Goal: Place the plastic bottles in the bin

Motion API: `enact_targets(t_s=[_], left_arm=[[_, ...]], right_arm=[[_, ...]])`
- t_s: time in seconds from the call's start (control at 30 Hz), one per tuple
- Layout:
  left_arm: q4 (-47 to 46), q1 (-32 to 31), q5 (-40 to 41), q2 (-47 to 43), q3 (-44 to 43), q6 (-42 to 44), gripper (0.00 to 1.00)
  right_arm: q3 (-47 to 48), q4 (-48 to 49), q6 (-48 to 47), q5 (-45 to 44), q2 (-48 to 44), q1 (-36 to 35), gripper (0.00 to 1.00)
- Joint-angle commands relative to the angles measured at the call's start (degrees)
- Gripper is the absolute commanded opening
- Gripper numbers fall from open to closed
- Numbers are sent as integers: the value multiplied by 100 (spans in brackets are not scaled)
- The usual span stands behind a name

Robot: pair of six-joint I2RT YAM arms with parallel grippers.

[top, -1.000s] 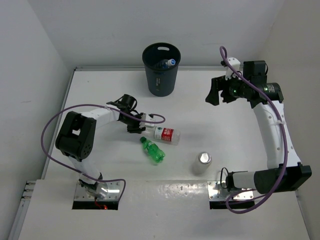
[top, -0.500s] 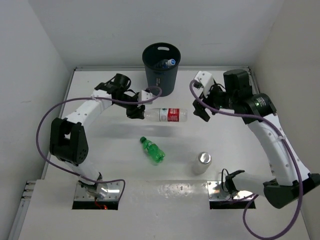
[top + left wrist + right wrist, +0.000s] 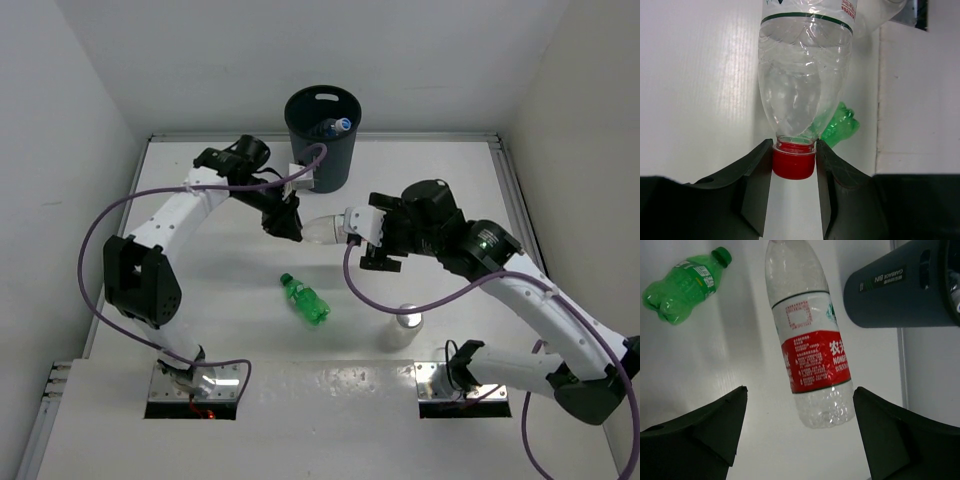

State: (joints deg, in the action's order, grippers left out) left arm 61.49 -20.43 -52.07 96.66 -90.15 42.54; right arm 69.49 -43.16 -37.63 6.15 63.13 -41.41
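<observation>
My left gripper (image 3: 287, 222) (image 3: 794, 149) is shut on the red cap (image 3: 793, 161) of the clear bottle with the red-white label (image 3: 325, 230) (image 3: 805, 75) (image 3: 810, 340) and holds it off the table, lying level, just in front of the dark grey bin (image 3: 322, 140) (image 3: 895, 285). My right gripper (image 3: 372, 242) (image 3: 800, 392) is open, its jaws wide on either side of the bottle's base without touching it. A blue-capped clear bottle (image 3: 335, 127) lies in the bin. The green bottle (image 3: 305, 300) (image 3: 682, 285) lies on the table. The silvery-topped bottle (image 3: 403, 325) stands near the front.
White walls close the table on the left, back and right. The right arm's purple cable hangs over the silvery-topped bottle. The left arm's cable loops in front of the bin's lower body.
My left gripper has lifted the red-capped bottle off the table and carried it back toward the bin. My right arm has swung in from the far right to the bottle's base.
</observation>
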Motion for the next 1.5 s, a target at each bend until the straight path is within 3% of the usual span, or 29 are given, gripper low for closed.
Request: enact_targets(t_s=[0.0, 0.2, 0.67, 0.73, 0.77, 0.8, 0.83, 0.87, 0.97, 1.0, 1.07, 1.13, 1.17, 1.33, 1.37, 1.4, 1.47], left_arm=[[196, -242, -453, 19, -196, -632, 7], [-15, -506, -233, -235, -143, -1081, 7], [-15, -612, -672, -403, -196, -1310, 7], [-15, -612, -865, -455, -196, -1213, 7], [229, -612, -1083, -455, -144, -891, 9], [231, -612, -1086, -455, -143, -888, 9], [397, -612, -1286, -508, -143, -636, 30], [468, -560, -1401, -508, -143, -520, 41], [373, -201, -2031, -762, 84, -361, 65], [259, -77, -2174, -824, 146, -457, 68], [-407, 343, -2594, -1122, 400, -939, 100], [-1188, 661, -2807, -1507, 594, -1597, 100], [-1975, 802, -2878, -1614, 673, -2314, 100], [-3439, 1252, -2598, -2045, 797, -3820, 100], [-3938, 1321, -2484, -2159, 928, -4972, 100], [-5457, 1400, -1996, -2482, 1390, -5758, 100], [-7170, 1567, -1440, -2879, 2007, -7201, 100]], right_arm=[[3, 404, -430, -438, 85, -271, 85], [-68, 651, -658, -738, 384, -438, 85], [276, -246, -632, -790, 1122, -632, 83], [56, 43, -658, -870, 1096, -623, 77], [-75, 314, -728, -948, 1078, -579, 62], [-76, 317, -729, -975, 1078, -562, 62], [-111, 473, -746, -993, 1078, -518, 49], [-138, 562, -720, -1011, 1061, -526, 42], [-322, 1185, -641, -1081, 903, -438, 12], [-349, 1422, -519, -1072, 885, -404, 8], [-279, 1608, -168, -959, 806, -307, 2], [-121, 1775, 253, -792, 780, -192, 0], [115, 1871, 569, -704, 797, -140, 0], [547, 1951, 2175, 24, 850, 27, 0], [591, 2108, 2355, 96, 832, 28, 0], [583, 2188, 2487, 140, 832, 36, 0], [530, 2434, 3004, 263, 762, 2, 0]])
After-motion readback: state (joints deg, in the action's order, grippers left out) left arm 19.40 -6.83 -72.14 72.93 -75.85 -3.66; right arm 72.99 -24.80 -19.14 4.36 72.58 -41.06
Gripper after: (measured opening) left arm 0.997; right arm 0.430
